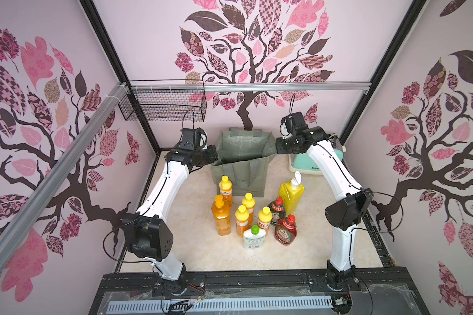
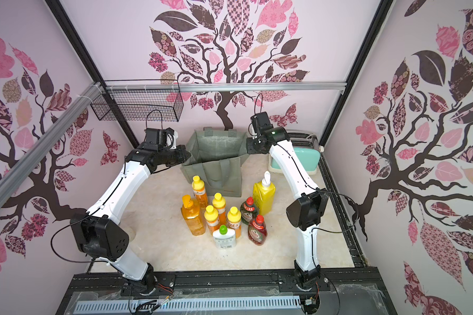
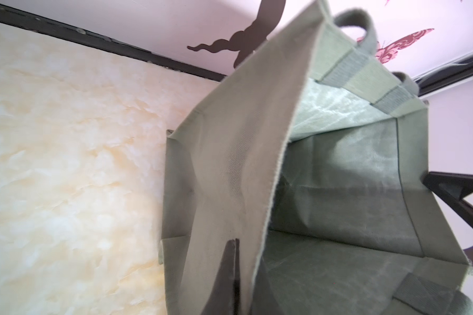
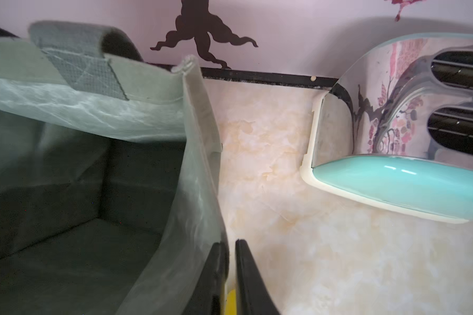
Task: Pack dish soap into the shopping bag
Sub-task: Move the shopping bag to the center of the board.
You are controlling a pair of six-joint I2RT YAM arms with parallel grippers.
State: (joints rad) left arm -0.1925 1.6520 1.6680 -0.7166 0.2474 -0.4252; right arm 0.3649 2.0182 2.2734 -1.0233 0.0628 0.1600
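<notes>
Around the shopping bag point(image 1: 241, 174): grey-green fabric tote upright on a pale marbled table point(image 1: 197, 253), mouth open upward, nothing visible inside in either wrist view.
Dish soap point(image 1: 242, 221): nine bottles, all upright, clustered on the table in front of the bag, none inside it.
Nearest bottles: small orange bottle point(image 1: 225, 191) just before the bag's front wall, perhaps touching; big yellow pump bottle point(image 1: 291, 195) off the bag's front right corner.
Left gripper point(image 1: 215, 155): at the bag's left wall, clamped shut on the fabric near the rim; no bottle held.
Right gripper point(image 4: 230, 245): at the bag's right wall, one finger inside, one outside, pinched on the fabric with only a sliver of gap.
Toaster point(image 1: 309, 165): mint green, right of the bag, apart from it.
Wire basket point(image 1: 164, 106): black, fixed to the wall above and left of the bag.
Step in hand: likely spreading and steadying the bag's mouth from both sides, ahead of any packing.
Next move: probably calls for opening and closing both grippers again at the bag's rim, with the bottles left where they stand.
</notes>
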